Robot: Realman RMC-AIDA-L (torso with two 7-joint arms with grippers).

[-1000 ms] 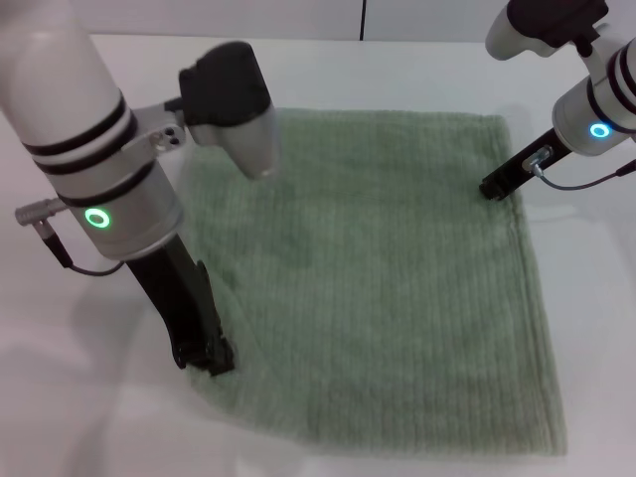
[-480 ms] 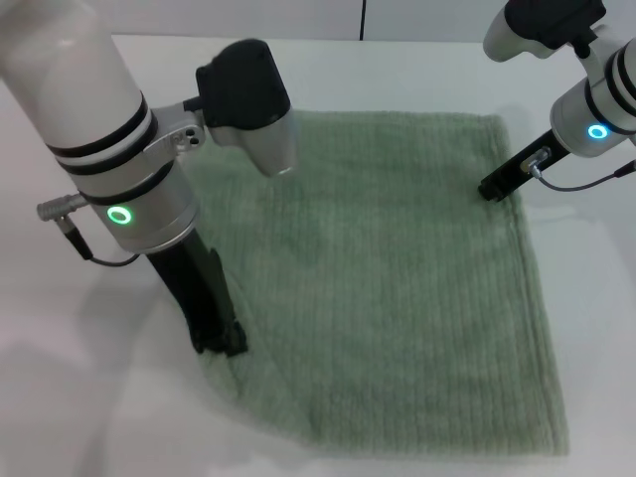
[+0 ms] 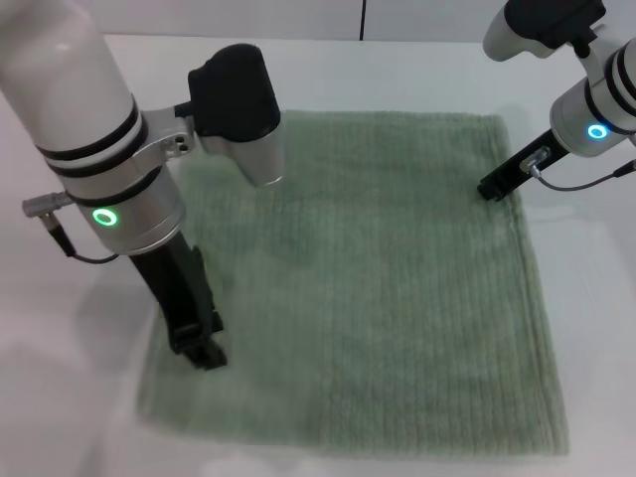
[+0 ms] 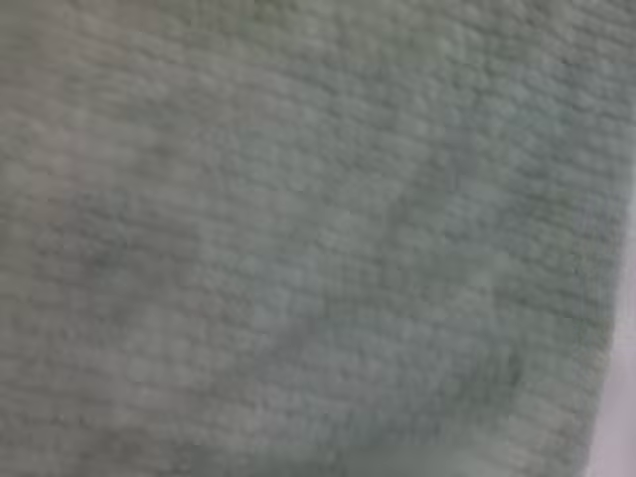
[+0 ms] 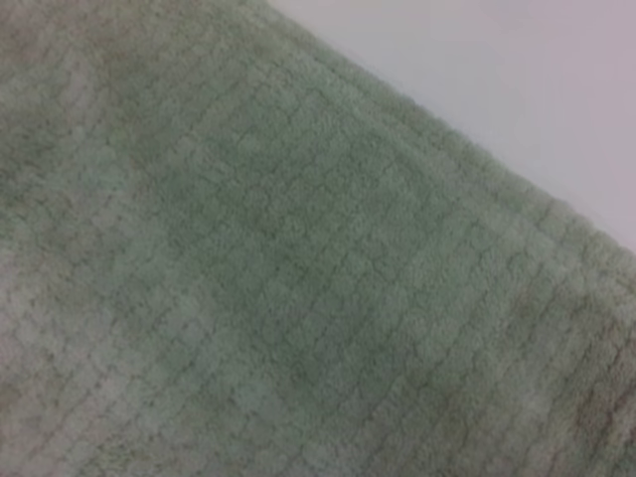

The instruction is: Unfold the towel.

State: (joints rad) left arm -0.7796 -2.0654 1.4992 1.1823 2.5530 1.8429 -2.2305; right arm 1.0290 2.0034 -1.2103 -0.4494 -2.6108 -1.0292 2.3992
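White tabletop [image 3: 328,65] fills the scene, and on it the towel [image 3: 378,288] lies spread as a pale green, nearly square sheet, its ribbed pile flat from the far hem to the near edge. A second ago its near left corner was drawn in on a slant beside the left arm; now that corner [image 3: 164,402] reaches out to the left and the near edge runs almost straight, so I judge the unfolding all but done, with only smoothing and letting go left. The left gripper [image 3: 204,350] hovers low over the cloth just inside that corner, tip down; whether its fingers are parted or pinching cloth I cannot tell. The right gripper [image 3: 491,188] rests at the far right edge, as before, apparently pinning it; its fingers are likewise hidden. Both wrist views show only terry weave and a strip of table.
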